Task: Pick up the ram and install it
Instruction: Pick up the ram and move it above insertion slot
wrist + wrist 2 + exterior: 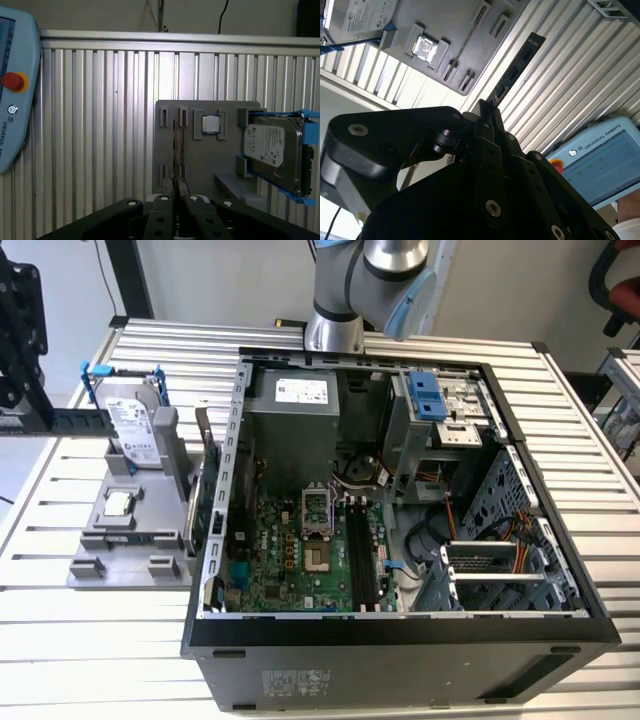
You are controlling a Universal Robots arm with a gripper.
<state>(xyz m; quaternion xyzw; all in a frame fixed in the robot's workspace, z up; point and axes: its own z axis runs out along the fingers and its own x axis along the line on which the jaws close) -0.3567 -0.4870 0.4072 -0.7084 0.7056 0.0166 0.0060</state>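
Claw (487, 110) pinched tight on ram (516, 64), stick jutting beyond fingertips (481, 106)

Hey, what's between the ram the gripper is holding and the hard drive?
In the first wrist view, a processor chip sits in the gray holder, between the ram and the hard drive.

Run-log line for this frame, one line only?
gripper: shut on ram | ram: held above table | computer case: ram not installed
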